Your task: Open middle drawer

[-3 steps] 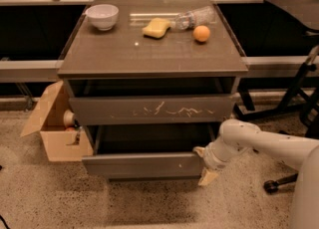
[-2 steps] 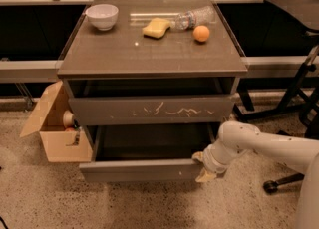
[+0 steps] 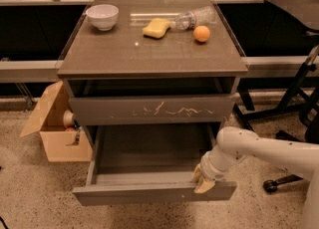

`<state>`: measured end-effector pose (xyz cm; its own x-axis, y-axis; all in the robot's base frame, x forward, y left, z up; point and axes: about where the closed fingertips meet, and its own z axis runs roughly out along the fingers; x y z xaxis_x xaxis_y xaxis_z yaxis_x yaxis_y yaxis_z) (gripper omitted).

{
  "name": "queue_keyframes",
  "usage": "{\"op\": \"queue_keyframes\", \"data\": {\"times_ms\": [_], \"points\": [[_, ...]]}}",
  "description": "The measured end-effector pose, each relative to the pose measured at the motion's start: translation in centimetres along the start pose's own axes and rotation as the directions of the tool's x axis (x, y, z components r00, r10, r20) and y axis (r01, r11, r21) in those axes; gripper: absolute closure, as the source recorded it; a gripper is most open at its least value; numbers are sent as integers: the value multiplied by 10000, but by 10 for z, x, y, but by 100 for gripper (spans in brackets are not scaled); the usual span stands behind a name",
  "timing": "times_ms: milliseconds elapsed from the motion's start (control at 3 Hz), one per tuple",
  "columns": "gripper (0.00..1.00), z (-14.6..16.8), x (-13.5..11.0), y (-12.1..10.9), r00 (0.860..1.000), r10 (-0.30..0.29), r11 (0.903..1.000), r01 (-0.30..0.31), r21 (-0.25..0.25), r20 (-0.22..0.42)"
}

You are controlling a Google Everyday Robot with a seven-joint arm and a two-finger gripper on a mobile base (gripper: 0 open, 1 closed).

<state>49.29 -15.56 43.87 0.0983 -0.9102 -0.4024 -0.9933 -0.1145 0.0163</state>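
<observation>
The gripper (image 3: 201,179) is closed over the top edge of the middle drawer (image 3: 149,193) near its right end; the front runs left-right, so any pull goes nearward.

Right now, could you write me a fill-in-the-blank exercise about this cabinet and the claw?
1. The middle drawer stands ___, showing its grey inside.
2. The claw grips the drawer's front edge near the ___ end in the picture.
3. The white bowl sits on the ___ of the cabinet.
Missing words: open; right; top.
</observation>
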Motion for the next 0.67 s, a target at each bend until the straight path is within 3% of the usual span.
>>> {"op": "queue_keyframes", "data": {"times_ms": [333, 667], "points": [[84, 3, -4, 8, 9999, -28, 9999, 30, -106, 165], [61, 3, -4, 8, 9999, -28, 9999, 30, -106, 165]]}}
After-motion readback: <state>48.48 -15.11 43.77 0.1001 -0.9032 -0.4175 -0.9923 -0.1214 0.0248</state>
